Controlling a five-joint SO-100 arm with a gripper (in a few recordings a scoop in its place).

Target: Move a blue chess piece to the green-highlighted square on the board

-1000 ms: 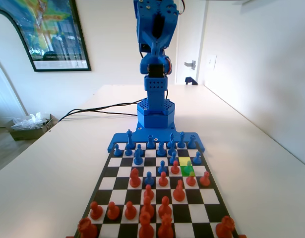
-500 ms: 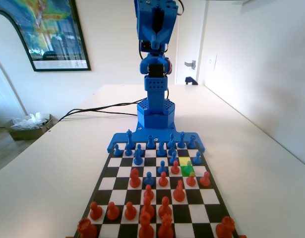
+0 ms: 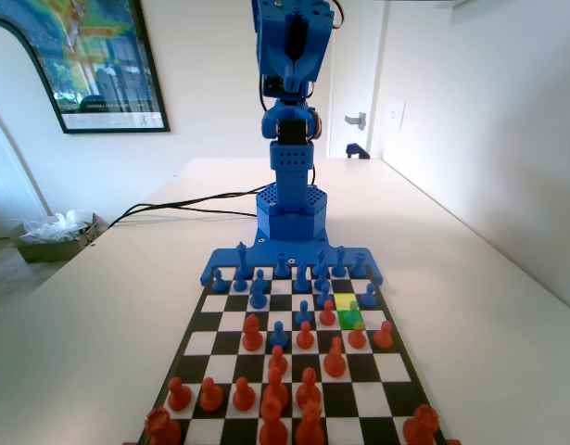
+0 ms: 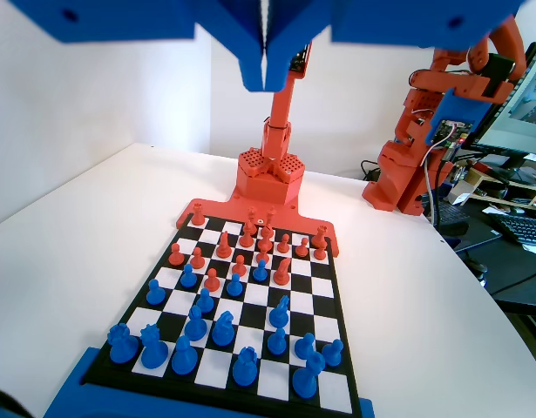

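The gripper (image 4: pixel 266 74) is seen in the wrist view high above the board (image 4: pixel 333 287), its two jaws pressed together with only a thin slit between them and nothing held. In the fixed view the arm (image 3: pixel 289 111) is raised upright at the far end of the table (image 3: pixel 470 278), with the gripper (image 3: pixel 291 69) folded up near the top edge, well clear of every piece.

In the fixed view the green square (image 3: pixel 352 320) is found right of the board's centre, in the fourth row of squares from the arm, just in front of a paler yellow square (image 3: pixel 346 302). A blue pawn (image 3: pixel 352 310) is seen standing at the join of these two tinted squares; which of the two its base rests on cannot be told. A red pawn (image 3: pixel 328 313) is placed just to its left and another red pawn (image 3: pixel 357 335) just in front of the green square. A further blue pawn (image 3: pixel 369 295) is set on the board's right edge, near the yellow square.

Blue pieces are gathered in the rows nearest the arm, red ones in the near rows of the fixed view, and the two colours are mixed in the middle. All pieces are upright. In the wrist view the tinted squares cannot be made out.
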